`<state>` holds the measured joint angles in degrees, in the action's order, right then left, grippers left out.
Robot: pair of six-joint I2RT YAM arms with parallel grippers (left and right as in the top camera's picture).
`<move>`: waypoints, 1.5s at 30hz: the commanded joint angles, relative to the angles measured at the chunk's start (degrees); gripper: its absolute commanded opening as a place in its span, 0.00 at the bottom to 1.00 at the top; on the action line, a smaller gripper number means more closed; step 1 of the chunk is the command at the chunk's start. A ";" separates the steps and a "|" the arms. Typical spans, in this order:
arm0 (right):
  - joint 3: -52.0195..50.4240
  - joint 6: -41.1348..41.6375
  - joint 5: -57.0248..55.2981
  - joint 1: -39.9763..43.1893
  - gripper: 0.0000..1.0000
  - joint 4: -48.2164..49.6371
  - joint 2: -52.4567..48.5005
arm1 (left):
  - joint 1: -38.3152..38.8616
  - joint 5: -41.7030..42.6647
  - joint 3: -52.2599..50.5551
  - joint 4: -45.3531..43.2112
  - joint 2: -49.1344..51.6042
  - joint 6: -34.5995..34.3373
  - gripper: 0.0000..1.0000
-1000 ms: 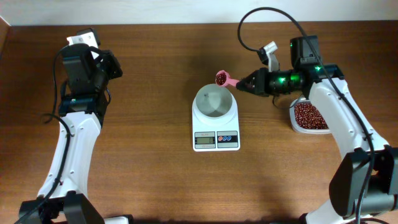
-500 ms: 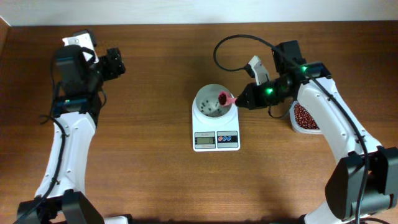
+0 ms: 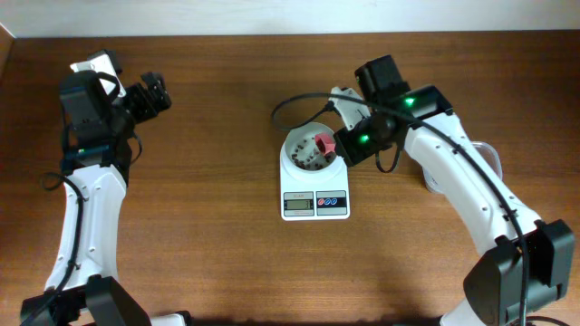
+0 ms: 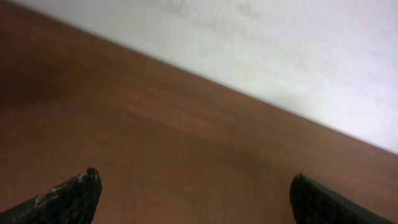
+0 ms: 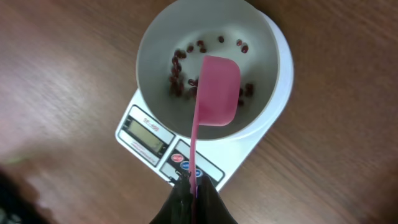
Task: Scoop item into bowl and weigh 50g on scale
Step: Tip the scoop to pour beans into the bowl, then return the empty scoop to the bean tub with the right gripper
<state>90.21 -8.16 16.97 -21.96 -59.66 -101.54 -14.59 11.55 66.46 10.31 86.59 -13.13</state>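
The white bowl stands on the white scale at mid-table. Several dark red-brown beans lie scattered on the bowl's floor. My right gripper is shut on the thin handle of a pink scoop. The scoop's head hangs over the bowl, tipped on its side, and no beans show on it. From overhead, the right gripper sits just right of the bowl, with the scoop above it. My left gripper is open and holds nothing, far off at the back left.
The scale's display and coloured buttons face the table's front edge. My right arm crosses the table's right side and covers most of a clear tub. The left wrist view holds only bare wood, a pale wall and its own fingertips.
My right gripper swung left over the bowl and tipped the scoop on its side, so beans now lie in the bowl. The left gripper opened wide and drew further left.
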 commanded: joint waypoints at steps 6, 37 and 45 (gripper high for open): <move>1.22 -5.62 -7.56 -2.43 0.04 0.96 -0.07 | -0.20 -0.44 1.31 13.88 0.31 -0.72 0.99; 3.85 -19.37 -14.29 -8.59 0.04 2.19 -0.07 | -0.20 -0.44 1.31 15.98 0.31 -0.72 0.99; 6.40 -3.06 23.30 11.10 0.04 -0.76 0.02 | -0.20 -0.44 1.31 15.98 0.31 -0.70 0.99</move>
<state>95.46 -17.21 26.20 -16.67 -58.72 -101.54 -14.59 11.55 66.87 26.33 86.70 -13.28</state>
